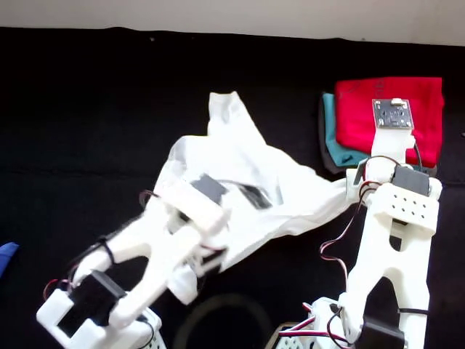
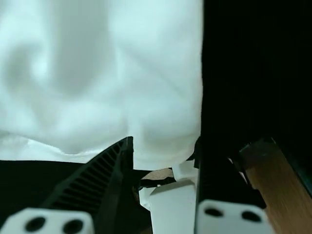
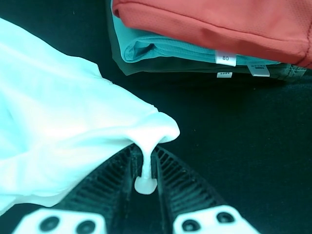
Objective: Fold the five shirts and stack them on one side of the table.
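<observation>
A white shirt (image 1: pixel 240 171) lies crumpled and partly spread in the middle of the black table (image 1: pixel 87 131). My right gripper (image 3: pixel 145 163) is shut on a pinched corner of the white shirt (image 3: pixel 73 126), at its edge nearest the stack; in the high view that gripper (image 1: pixel 354 182) sits just below the stack. My left gripper (image 2: pixel 163 148) is open over the shirt's near edge, and the white hem (image 2: pixel 146 97) reaches in between its fingers. From above, the left gripper (image 1: pixel 192 200) is moving at the shirt's front left part.
At the back right stands a stack of folded shirts: a red one (image 1: pixel 392 116) on top, teal (image 1: pixel 336 142) under it, and a dark one (image 3: pixel 195 66) at the bottom. A blue item (image 1: pixel 6 256) pokes in at the left edge. The wooden table edge (image 2: pixel 265 168) runs beside the left gripper.
</observation>
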